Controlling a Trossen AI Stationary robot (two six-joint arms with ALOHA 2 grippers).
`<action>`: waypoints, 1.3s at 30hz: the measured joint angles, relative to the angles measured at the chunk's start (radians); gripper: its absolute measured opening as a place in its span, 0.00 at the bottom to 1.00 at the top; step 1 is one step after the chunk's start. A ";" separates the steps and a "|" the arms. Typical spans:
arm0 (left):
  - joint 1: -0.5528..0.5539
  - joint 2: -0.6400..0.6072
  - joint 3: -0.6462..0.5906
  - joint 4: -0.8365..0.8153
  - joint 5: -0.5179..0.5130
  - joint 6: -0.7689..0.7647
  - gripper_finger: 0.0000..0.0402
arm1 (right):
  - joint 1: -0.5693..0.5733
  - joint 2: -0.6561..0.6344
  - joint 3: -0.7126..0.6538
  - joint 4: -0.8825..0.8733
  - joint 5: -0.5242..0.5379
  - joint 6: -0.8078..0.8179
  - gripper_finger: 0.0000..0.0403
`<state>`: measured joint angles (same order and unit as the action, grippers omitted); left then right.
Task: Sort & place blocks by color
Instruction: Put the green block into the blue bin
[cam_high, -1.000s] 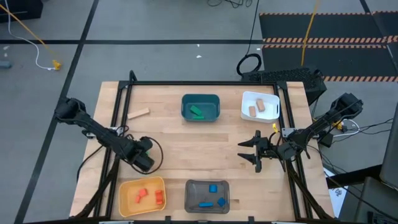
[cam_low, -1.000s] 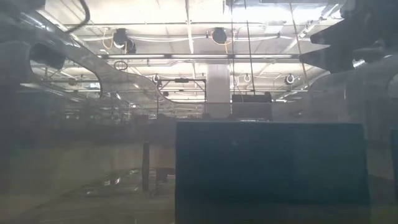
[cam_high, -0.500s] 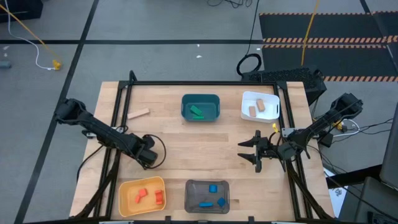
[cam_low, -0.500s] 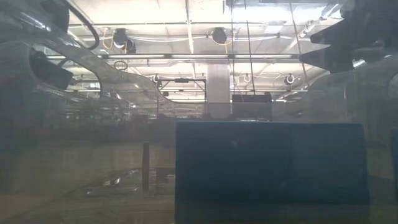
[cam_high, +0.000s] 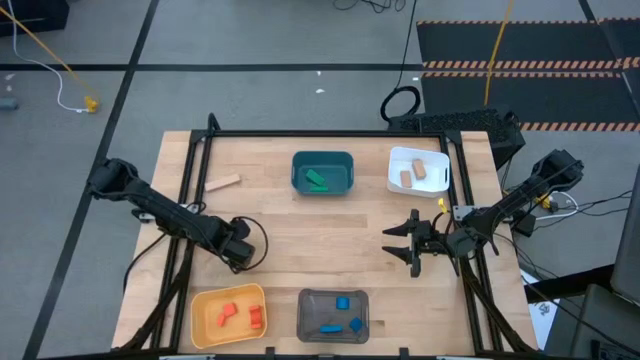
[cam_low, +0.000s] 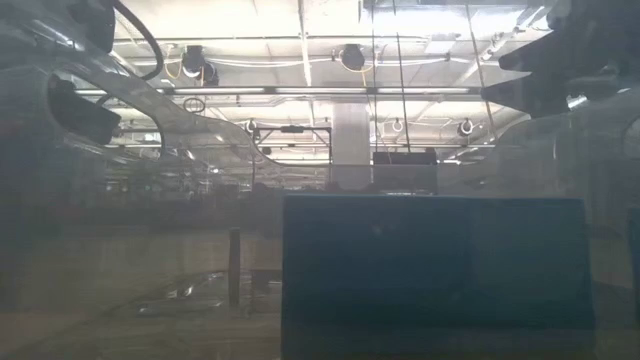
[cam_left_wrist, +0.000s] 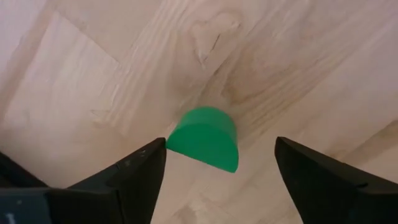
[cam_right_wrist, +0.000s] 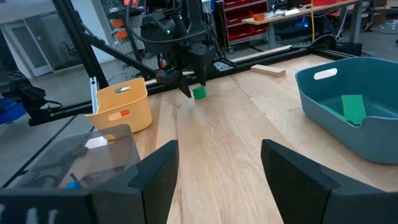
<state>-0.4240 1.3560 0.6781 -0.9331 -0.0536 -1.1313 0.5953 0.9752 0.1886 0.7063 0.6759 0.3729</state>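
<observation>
A green half-round block (cam_left_wrist: 205, 138) lies flat on the bare wood, also seen in the right wrist view (cam_right_wrist: 199, 93). My left gripper (cam_left_wrist: 221, 144) hangs over it, pointing down, open, with one finger on either side of the block; whether a finger touches it, I cannot tell. From above, the left gripper (cam_high: 237, 250) hides the block. My right gripper (cam_high: 405, 246) is open and holds nothing, at the table's right middle. A tan block (cam_high: 223, 182) lies flat near the far left.
Four bins: teal bin (cam_high: 300, 172) at the far middle with two green blocks, white bin (cam_high: 394, 172) at the far right with tan blocks, yellow bin (cam_high: 204, 300) near left with red-orange blocks, grey bin (cam_high: 306, 310) near middle with blue blocks. Bare wood lies between the arms.
My left gripper has moved a short way toward the table's right and far side, then stopped over the green block. The right arm has kept still.
</observation>
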 joint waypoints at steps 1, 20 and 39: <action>0.000 0.000 -0.002 0.006 0.000 -0.019 0.73 | 0.000 0.000 0.000 0.001 0.000 0.000 0.55; 0.052 0.000 -0.033 0.087 0.000 -0.543 0.50 | 0.000 0.000 0.000 0.000 0.000 0.000 0.55; 0.053 0.000 -0.033 0.048 -0.032 -0.503 0.25 | 0.000 0.000 0.000 0.000 0.000 0.000 0.55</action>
<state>-0.3706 1.3556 0.6449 -0.8856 -0.0856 -1.6342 0.5953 0.9756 0.1886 0.7064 0.6758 0.3729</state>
